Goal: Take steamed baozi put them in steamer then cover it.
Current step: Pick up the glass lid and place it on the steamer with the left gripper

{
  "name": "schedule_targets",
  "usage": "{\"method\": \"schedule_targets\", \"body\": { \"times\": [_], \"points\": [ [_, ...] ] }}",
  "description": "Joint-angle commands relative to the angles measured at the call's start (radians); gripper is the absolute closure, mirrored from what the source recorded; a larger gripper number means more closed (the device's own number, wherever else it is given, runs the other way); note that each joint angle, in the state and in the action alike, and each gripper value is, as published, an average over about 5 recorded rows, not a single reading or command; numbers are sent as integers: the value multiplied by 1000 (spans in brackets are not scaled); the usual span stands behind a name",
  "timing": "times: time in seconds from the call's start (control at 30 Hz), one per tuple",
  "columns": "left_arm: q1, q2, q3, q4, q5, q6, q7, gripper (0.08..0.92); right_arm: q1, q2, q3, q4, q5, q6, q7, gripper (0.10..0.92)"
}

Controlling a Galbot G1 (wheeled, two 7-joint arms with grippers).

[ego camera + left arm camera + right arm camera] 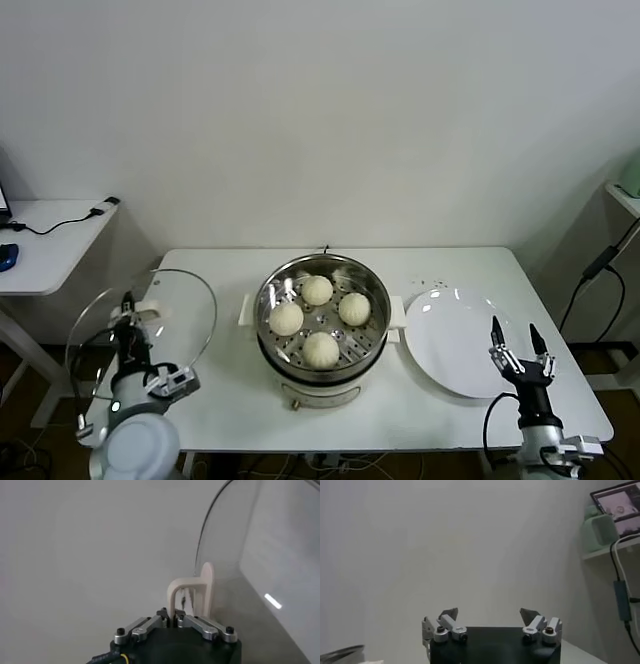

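Head view shows all four steamed baozi (321,318) already sitting in the steamer (322,322) at the middle of the desk (230,400), so the step in hand is the covering: the left gripper (132,322), clamped tight on the white handle (192,596) of the cover (145,325), holds the glass lid upright off the desk's left edge. To do it well, the lid should be tipped flat, centred over the pot's rim and lowered squarely before letting go. The right gripper (520,345) waits with jaws spread wide and empty by the white plate (450,340) near the desk's right edge.
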Motion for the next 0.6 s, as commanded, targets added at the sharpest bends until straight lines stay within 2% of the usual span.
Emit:
{"method": "schedule_targets", "body": {
  "times": [0.03, 0.2, 0.43, 0.6],
  "points": [
    [-156, -65, 200, -146, 182, 151, 217, 850, -18, 5, 10, -1, -21, 2, 1, 203],
    [-248, -127, 323, -90, 199, 151, 274, 850, -15, 22, 29, -12, -32, 2, 0, 203],
    [-375, -250, 466, 30, 249, 151, 302, 850, 4, 27, 34, -46, -43, 2, 0, 203],
    [-413, -311, 550, 106, 262, 151, 305, 850, 13, 26, 42, -64, -43, 2, 0, 203]
  ]
}}
